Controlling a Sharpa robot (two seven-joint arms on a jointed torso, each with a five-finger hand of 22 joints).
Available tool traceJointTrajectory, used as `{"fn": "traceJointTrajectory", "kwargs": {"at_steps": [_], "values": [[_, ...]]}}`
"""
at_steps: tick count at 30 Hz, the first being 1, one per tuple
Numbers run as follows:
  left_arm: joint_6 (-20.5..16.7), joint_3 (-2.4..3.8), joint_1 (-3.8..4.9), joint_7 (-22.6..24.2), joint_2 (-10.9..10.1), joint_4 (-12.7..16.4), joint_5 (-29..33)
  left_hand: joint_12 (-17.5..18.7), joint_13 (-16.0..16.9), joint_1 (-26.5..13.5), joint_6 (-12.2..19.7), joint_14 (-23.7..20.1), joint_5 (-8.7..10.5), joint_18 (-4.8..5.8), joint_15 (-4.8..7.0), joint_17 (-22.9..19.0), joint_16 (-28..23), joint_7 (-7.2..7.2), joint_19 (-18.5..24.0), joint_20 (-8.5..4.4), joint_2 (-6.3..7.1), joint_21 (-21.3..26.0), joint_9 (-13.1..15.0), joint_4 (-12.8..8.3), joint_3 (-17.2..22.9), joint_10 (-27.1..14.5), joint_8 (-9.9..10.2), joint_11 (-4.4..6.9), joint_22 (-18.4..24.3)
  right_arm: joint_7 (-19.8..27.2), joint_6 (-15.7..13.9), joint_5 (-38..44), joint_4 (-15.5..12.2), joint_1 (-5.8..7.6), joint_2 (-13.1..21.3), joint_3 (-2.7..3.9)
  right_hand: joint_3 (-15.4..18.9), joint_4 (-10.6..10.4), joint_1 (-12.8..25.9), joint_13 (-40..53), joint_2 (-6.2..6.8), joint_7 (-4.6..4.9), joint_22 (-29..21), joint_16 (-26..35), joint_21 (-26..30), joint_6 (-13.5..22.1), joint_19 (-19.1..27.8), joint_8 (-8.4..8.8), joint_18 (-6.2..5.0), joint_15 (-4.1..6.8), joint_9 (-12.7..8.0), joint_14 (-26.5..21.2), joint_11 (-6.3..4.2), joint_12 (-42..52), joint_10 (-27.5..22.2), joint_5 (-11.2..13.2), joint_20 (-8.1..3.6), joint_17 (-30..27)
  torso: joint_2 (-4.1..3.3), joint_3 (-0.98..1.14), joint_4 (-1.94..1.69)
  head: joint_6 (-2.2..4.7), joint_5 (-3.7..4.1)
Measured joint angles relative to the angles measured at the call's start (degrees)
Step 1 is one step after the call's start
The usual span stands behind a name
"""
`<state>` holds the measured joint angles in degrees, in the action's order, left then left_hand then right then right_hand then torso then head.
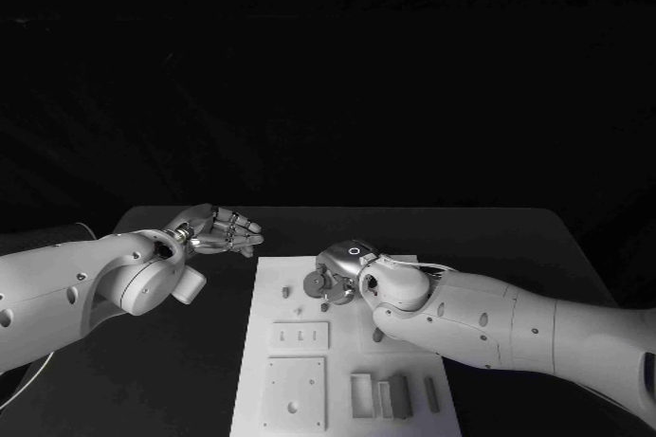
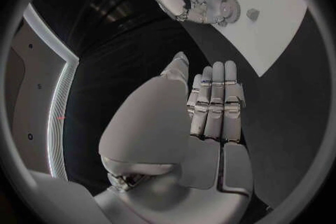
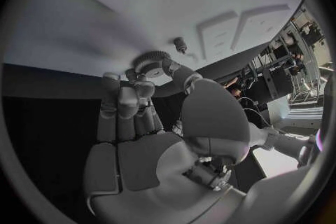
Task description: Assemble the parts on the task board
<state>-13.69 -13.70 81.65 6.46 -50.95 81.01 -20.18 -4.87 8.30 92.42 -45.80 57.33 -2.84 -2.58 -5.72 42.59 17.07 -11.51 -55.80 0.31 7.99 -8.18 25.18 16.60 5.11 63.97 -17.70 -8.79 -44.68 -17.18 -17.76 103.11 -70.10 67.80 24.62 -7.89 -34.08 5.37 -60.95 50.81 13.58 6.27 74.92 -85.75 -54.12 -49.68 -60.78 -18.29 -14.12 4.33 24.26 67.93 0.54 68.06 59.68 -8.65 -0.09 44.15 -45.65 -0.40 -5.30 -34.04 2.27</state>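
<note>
Right robot hand (image 1: 345, 271) pinches the gear (image 3: 150, 60) over the task board (image 1: 274, 276) (left robot hand (image 1: 219, 230) open, empty); lower it level onto its peg.

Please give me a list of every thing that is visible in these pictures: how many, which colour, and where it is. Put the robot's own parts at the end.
table: one, black, under everything.
task board: one, white plate, in the middle of the table, in front of the robot.
gear: one, grey, toothed, held by the right hand over the far part of the board.
pegs: several, small, grey, standing on the board close to the gear.
flat plates: two, white, on the near left part of the board.
upright blocks: a few, grey, on the near right part of the board; exact count unclear.
left hand: one, silver, over the table left of the board, fingers straight, holding nothing.
right hand: one, silver, over the board, fingers pinching the gear.
</note>
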Motion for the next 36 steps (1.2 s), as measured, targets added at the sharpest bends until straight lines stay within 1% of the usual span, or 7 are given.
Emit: {"fn": "traceJointTrajectory", "kwargs": {"at_steps": [10, 16, 19, 21, 26, 31, 36], "values": [[0.01, 0.0, 0.0, 0.0, 0.01, -0.56, 0.0, 0.0, 0.0, 0.0, 0.0, 0.0, 0.0, 0.02, 0.0, 0.0, 0.0, -0.01, 0.0, 0.0, 0.0, 0.0, 0.04, 0.0, 0.0, 0.0, 0.0, 0.0, -0.05, 0.89, -2.16, -1.11, -3.38, -0.06, 3.54, 0.11, -0.1, -1.04, 0.3, 0.0, 0.3, 0.0, 0.0, 0.0, 0.0, 0.0, 0.01, 0.0, 0.0, -0.04, 0.0, -0.04, 0.0, 0.0, 0.0, 0.0, 0.02, -0.01, 0.01, 0.03, 0.03, 0.27, -0.05], [-0.05, 0.0, 0.0, 0.01, -0.36, -1.44, 0.0, 0.0, 0.0, -0.01, -0.01, 0.0, 0.0, 0.04, 0.0, 0.05, 0.0, -0.01, 0.0, 0.0, 0.01, 0.0, 0.04, 0.0, 0.0, 0.0, 0.0, 0.0, -0.04, 3.53, -6.83, -4.35, -5.88, -0.07, 6.53, 1.86, -0.25, -1.5, 0.41, 0.01, 0.65, 0.0, 0.0, 0.0, 0.0, 0.0, -0.14, 0.98, 0.0, -0.05, -0.48, -0.05, 0.0, 0.0, 0.0, 0.44, -0.12, -0.01, 0.08, 0.09, 0.2, 0.71, -0.09], [-0.08, 0.0, 0.0, 0.06, -0.45, -1.66, 0.0, 0.0, 0.0, -0.26, -0.01, 0.0, 0.0, 0.06, 0.0, 0.05, 0.0, -0.01, 0.0, 0.0, 0.26, 0.0, 0.04, 0.0, 0.0, 0.0, 0.0, 0.0, -0.04, 5.62, -9.22, -6.73, -6.95, 0.33, 9.02, 2.34, -0.29, -1.46, -0.24, -0.07, 1.3, 0.0, 0.0, 0.0, 0.0, 0.0, -0.25, 1.01, 0.0, -0.05, -0.52, -0.05, 0.0, 0.0, 0.0, 0.44, -0.22, -0.01, 0.1, 0.12, 0.31, 0.95, -0.13], [-0.09, 0.0, 0.0, 0.11, -0.51, -1.75, 0.0, 0.0, 0.02, -0.26, -0.01, 0.0, 0.0, 0.06, 0.0, 0.04, 0.0, -0.01, 0.0, 0.0, 0.26, 0.0, 0.04, 0.0, 0.0, 0.0, 0.0, 0.0, -0.04, 7.09, -10.13, -8.82, -7.26, 0.94, 10.64, 2.35, -0.55, -0.53, -1.16, -0.57, 1.19, 0.1, 0.0, 0.41, 0.19, 0.11, -0.25, 1.0, 0.0, -0.21, -0.58, -0.21, 0.0, -0.56, 0.0, 0.44, -0.22, -0.07, 0.13, 0.19, 0.4, 1.03, -0.27], [-0.09, 0.0, 0.0, 0.28, -0.77, -2.26, 0.0, 0.0, 0.06, -0.25, -0.01, 0.0, 0.0, 0.08, 0.0, 0.1, 0.0, -0.01, 0.0, 0.0, 0.25, 0.0, 0.1, 0.0, 0.0, 0.0, 0.0, 0.0, -0.04, 12.88, -10.23, -15.96, -7.13, 2.76, 15.15, 2.48, -0.17, 3.54, -3.92, -3.43, -1.06, 0.99, 0.0, 2.01, 1.51, 1.0, 1.4, 1.22, -0.11, -0.66, -0.77, -2.15, 0.15, -4.05, -0.46, 0.44, 0.95, -0.61, 0.26, 0.41, 0.83, 1.24, -0.69], [-0.06, 0.0, -0.03, 0.52, -0.62, -2.69, 0.02, 0.0, 0.14, -0.24, -0.16, 0.0, 0.0, 0.1, 0.0, 0.18, -0.23, 0.15, 0.0, 0.0, 0.24, 0.0, 0.27, 0.0, 0.0, 0.0, 0.0, 0.0, -0.05, 19.04, -7.49, -23.03, -4.63, 3.09, 17.81, 2.42, 0.17, 6.17, -4.85, -4.78, -1.99, 1.2, 0.0, 2.44, 2.22, 1.22, 2.53, 1.22, -0.65, -0.88, -0.85, -3.38, 0.09, -5.3, -0.56, 0.44, 1.91, -0.65, 0.38, 0.72, 1.38, 1.55, -0.79], [0.05, 0.01, -0.26, 0.9, -0.52, -2.96, 0.02, 0.0, 0.21, -0.24, -1.6, 0.0, 0.0, 0.11, 0.0, 0.34, -0.24, 1.57, 0.0, 0.0, 0.24, 0.01, 0.6, -0.18, 0.18, 0.0, -0.44, 0.0, -0.14, 24.42, -4.53, -26.77, -1.03, 3.1, 19.79, 2.41, 0.22, 7.69, -5.36, -5.42, -2.5, 1.21, 0.0, 2.44, 2.44, 1.24, 2.97, 1.22, -1.03, -0.87, -0.85, -3.98, 0.22, -5.6, -0.76, 0.44, 2.34, -0.65, 0.44, 1.1, 1.79, 1.71, -0.71]]}}
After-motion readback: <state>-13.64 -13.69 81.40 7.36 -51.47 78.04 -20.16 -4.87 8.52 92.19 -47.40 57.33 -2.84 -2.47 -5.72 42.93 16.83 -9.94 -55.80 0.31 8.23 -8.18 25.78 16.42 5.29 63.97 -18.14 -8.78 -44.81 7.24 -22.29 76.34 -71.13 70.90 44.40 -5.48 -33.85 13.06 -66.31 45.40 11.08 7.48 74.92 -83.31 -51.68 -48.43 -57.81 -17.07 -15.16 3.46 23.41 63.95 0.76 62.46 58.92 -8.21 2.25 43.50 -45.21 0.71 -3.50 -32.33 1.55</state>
